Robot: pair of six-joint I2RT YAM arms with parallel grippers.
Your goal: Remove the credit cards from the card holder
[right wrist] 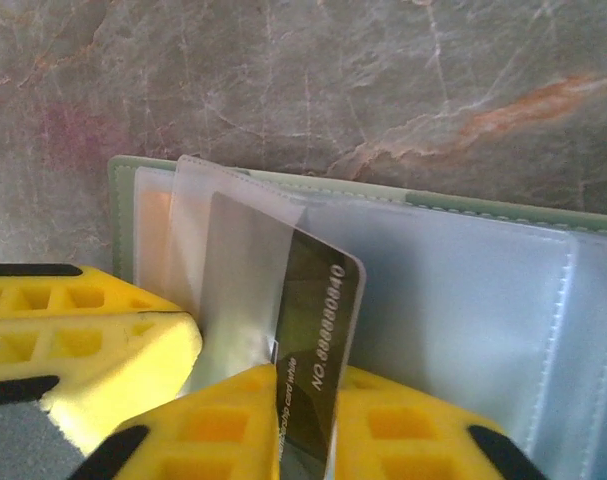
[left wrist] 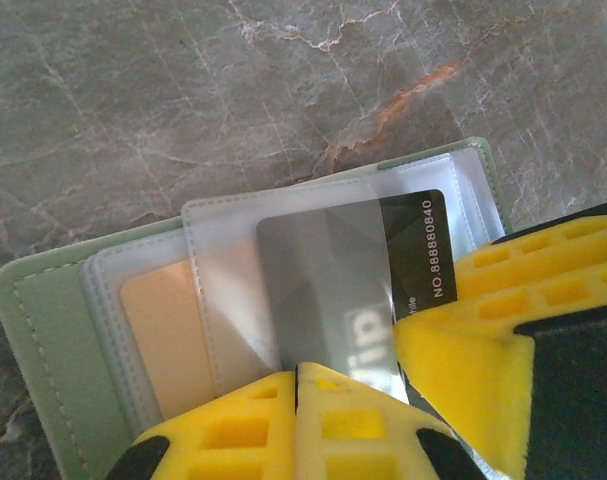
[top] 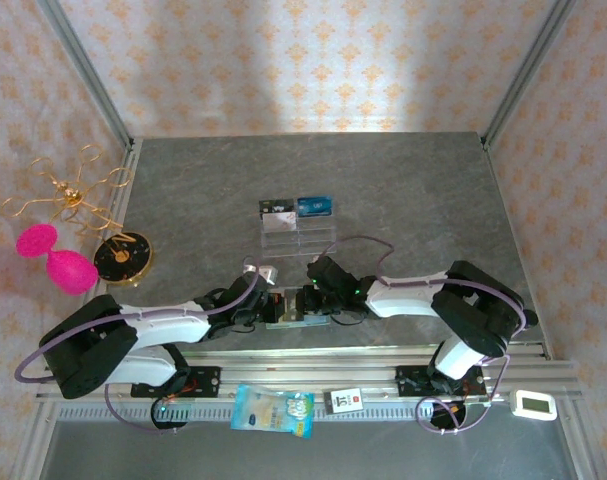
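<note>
Sage-green card holder (top: 295, 310) open flat on grey stone table (top: 403, 190), at the near edge, right between both arm tips. Clear pockets (left wrist: 473, 200) fanned out across the inside.

Tan credit card (left wrist: 163, 320) fully seated in one clear pocket, just beside a frosted sleeve (left wrist: 228, 290). Grey-black card (left wrist: 383, 260), number printed along its dark end, partly out of that sleeve: grey part under the plastic, dark end bare.

Right gripper (right wrist: 305, 390): closing on the bare dark end of the grey-black card, card standing edge-on between the yellow fingers (right wrist: 423, 430). Tilted up off the holder, far end in the sleeve.

Left gripper (left wrist: 296, 380): fingers pressed fully together, no gap, sitting at the near edge of the sleeve. Cannot tell whether any plastic is pinched between them. Both grippers almost touching over the holder.

Behind the holder, apart from it: clear acrylic rack (top: 298, 238), with a dark card (top: 275, 208) and a blue card (top: 315, 205) side by side at its back. Blue-white packet (top: 273, 410) lying on the near rail between the arm bases.
</note>
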